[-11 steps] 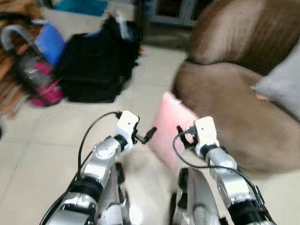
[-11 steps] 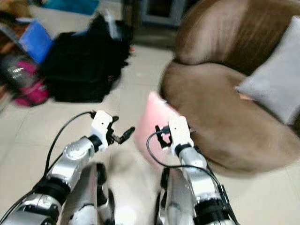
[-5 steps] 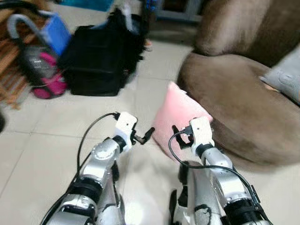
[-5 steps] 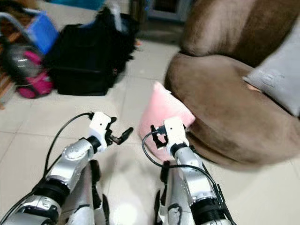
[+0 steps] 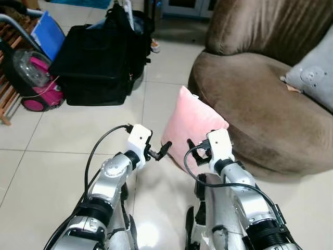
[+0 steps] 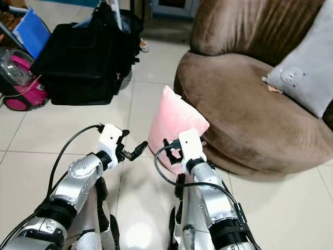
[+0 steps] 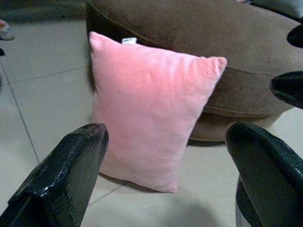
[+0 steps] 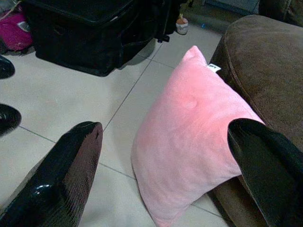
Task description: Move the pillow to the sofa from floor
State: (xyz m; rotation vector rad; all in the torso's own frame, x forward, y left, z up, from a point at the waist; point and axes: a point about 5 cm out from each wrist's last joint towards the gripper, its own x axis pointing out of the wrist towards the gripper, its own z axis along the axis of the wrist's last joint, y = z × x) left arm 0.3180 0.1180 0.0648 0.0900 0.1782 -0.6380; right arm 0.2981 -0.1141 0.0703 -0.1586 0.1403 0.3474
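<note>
From our head views, the pink pillow stands on the tiled floor, leaning against the brown sofa, our left hand and right hand just before it. Through each wrist view, both hands are spread wide and hold nothing.

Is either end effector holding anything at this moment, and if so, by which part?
Nothing is held. Both the left end effector and the right end effector are open, short of the pink pillow leaning against the sofa.
</note>
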